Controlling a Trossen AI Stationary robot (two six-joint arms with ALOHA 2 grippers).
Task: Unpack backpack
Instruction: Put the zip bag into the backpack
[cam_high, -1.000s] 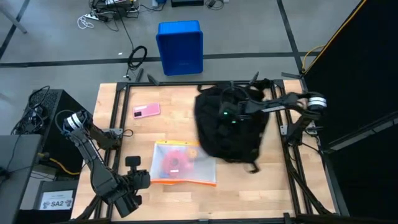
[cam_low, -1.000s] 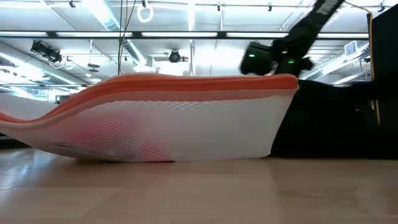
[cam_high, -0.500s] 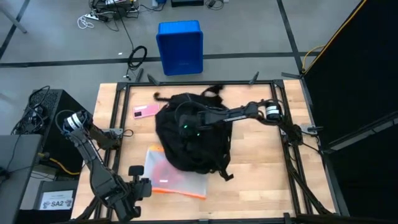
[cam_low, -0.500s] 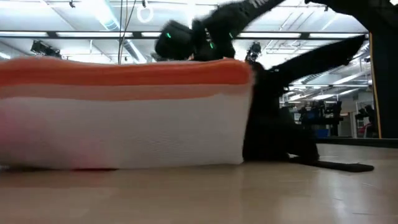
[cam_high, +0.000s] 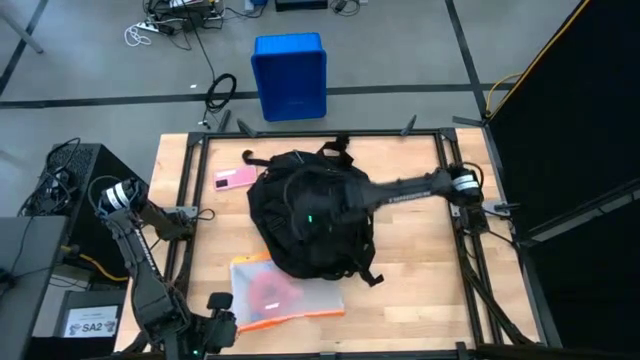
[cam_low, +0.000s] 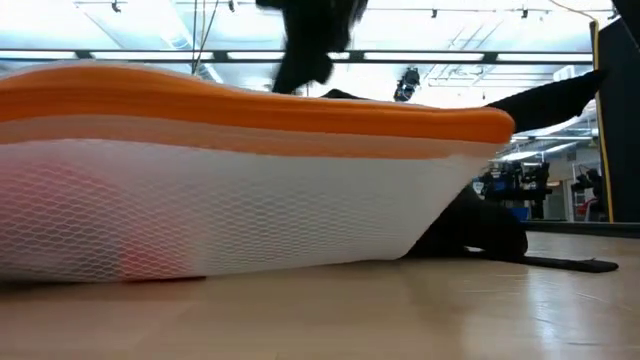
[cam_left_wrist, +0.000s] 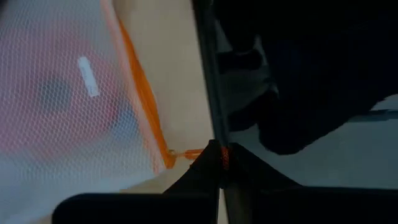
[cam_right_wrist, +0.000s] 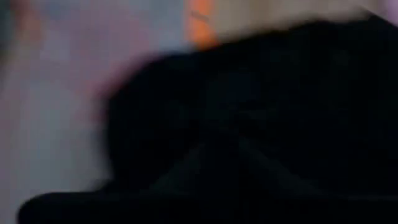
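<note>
Right gripper (cam_high: 312, 217) sits over the backpack (cam_high: 300, 245), finger state unclear, while left gripper (cam_left_wrist: 219, 163) pinches the pouch's orange tab (cam_left_wrist: 186, 154).

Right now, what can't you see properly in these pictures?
- Right tool's tip: high view, lost against the black backpack; right wrist view, only dark blur.
- Left tool: high view, cut off by the bottom edge.
- What is inside the mesh pouch: only a pink smudge.
- Backpack in the low view: mostly hidden behind the pouch.
</note>
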